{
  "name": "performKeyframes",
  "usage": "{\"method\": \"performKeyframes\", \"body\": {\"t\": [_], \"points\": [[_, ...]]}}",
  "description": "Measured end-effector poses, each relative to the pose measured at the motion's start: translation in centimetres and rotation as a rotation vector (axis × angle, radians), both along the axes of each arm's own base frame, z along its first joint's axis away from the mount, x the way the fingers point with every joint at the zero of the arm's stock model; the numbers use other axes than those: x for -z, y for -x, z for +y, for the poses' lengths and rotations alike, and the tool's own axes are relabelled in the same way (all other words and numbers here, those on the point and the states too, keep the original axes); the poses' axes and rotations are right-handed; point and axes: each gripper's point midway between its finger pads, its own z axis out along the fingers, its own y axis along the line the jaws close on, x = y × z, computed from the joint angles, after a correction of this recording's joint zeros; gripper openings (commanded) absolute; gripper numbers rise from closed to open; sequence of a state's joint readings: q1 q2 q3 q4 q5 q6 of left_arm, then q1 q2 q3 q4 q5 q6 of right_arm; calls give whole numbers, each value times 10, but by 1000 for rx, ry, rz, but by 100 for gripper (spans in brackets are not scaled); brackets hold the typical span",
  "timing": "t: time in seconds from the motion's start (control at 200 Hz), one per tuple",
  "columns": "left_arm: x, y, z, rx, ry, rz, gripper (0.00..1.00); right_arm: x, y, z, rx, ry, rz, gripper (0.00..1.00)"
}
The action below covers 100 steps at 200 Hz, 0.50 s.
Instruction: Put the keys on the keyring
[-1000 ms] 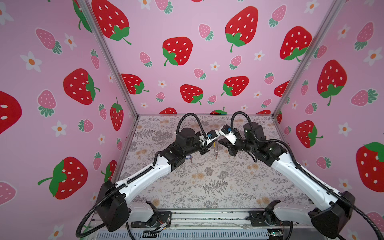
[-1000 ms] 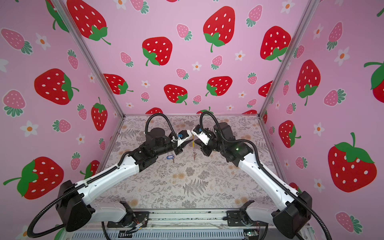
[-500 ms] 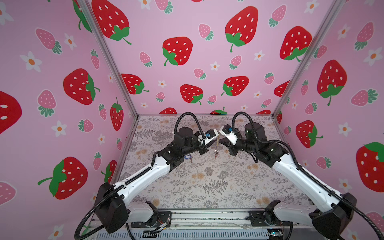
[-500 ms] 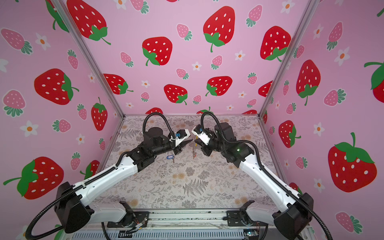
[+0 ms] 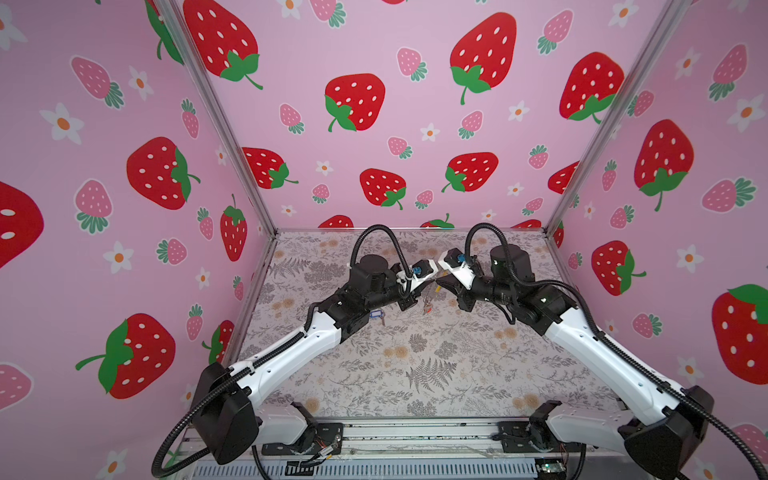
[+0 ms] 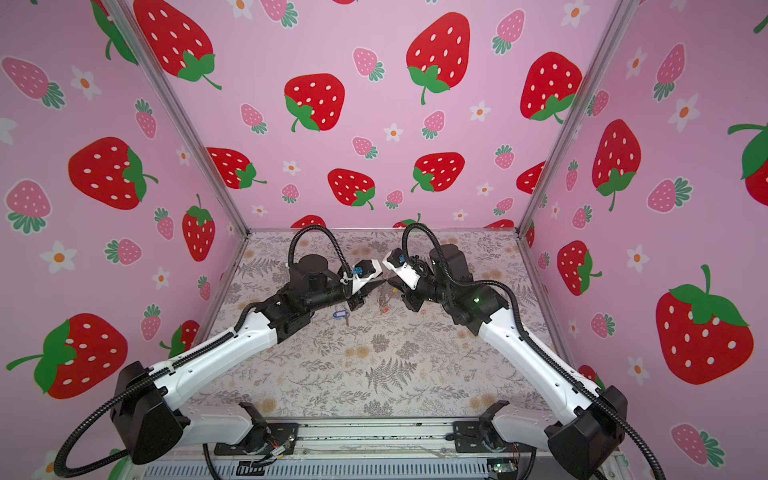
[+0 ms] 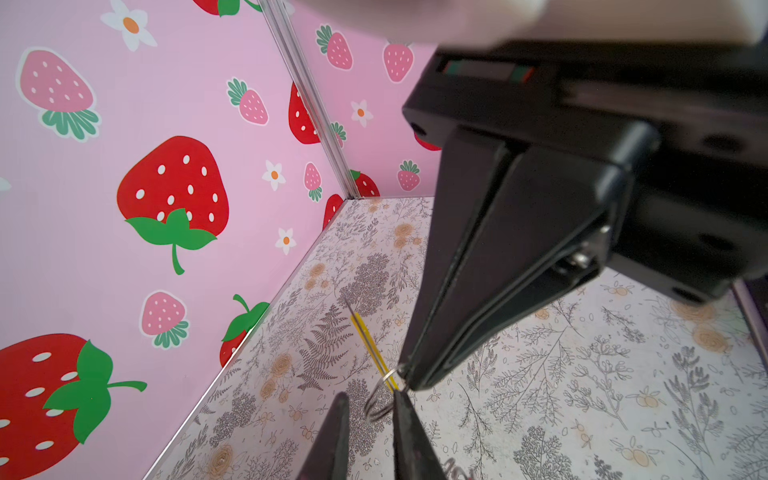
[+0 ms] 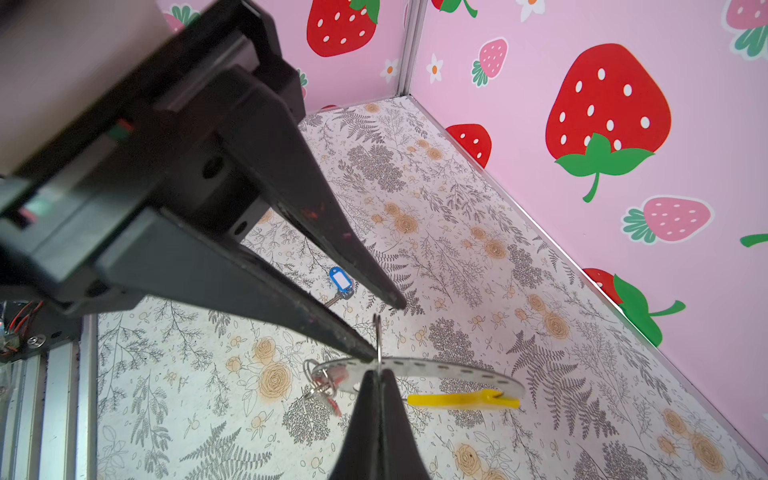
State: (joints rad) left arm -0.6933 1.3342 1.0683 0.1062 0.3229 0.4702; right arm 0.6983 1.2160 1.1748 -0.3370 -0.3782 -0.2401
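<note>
1. The right gripper [image 8: 377, 371] is fully closed. It pinches the large thin grey hoop keyring [image 8: 436, 369] by its rim and holds it clear of the floral-patterned table [image 8: 457, 249].
2. The hoop's yellow section [image 8: 457, 400] juts out just beside the right fingertips.
3. The left gripper [image 7: 372, 397] is narrowly open, with a thin metal ring [image 7: 380, 399] standing in the gap. I cannot tell whether the pads press on it.
4. The small dark key with the red tag [image 8: 322, 392] hangs at the hoop.
5. The key with the blue tag [image 8: 340, 280] lies flat on the table, apart, under the left arm.
</note>
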Motion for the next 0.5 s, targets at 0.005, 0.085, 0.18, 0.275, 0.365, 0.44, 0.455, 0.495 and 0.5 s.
{"method": "performKeyframes", "body": {"t": [0.005,0.085,0.18,0.275,0.365,0.44,0.455,0.495,0.5], "points": [[0,0,0,0,0,0,19,0,0,0,0,0,0,0],[2,0,-1,2,-2,5,17,0,0,0,0,0,0,0],[2,0,-1,4,-1,5,15,0,0,0,0,0,0,0],[2,0,-1,7,-1,6,12,0,0,0,2,1,-1,0],[2,0,-1,7,0,8,11,0,-1,-1,6,3,-3,0],[2,0,-1,7,0,8,10,0,-2,-1,11,6,-6,0],[2,0,-1,8,0,9,10,0,-2,-1,11,6,-7,0],[2,0,-1,8,1,9,10,0,-3,-2,12,8,-9,0],[2,0,-1,8,1,9,9,0,-3,-2,12,8,-9,0]]}}
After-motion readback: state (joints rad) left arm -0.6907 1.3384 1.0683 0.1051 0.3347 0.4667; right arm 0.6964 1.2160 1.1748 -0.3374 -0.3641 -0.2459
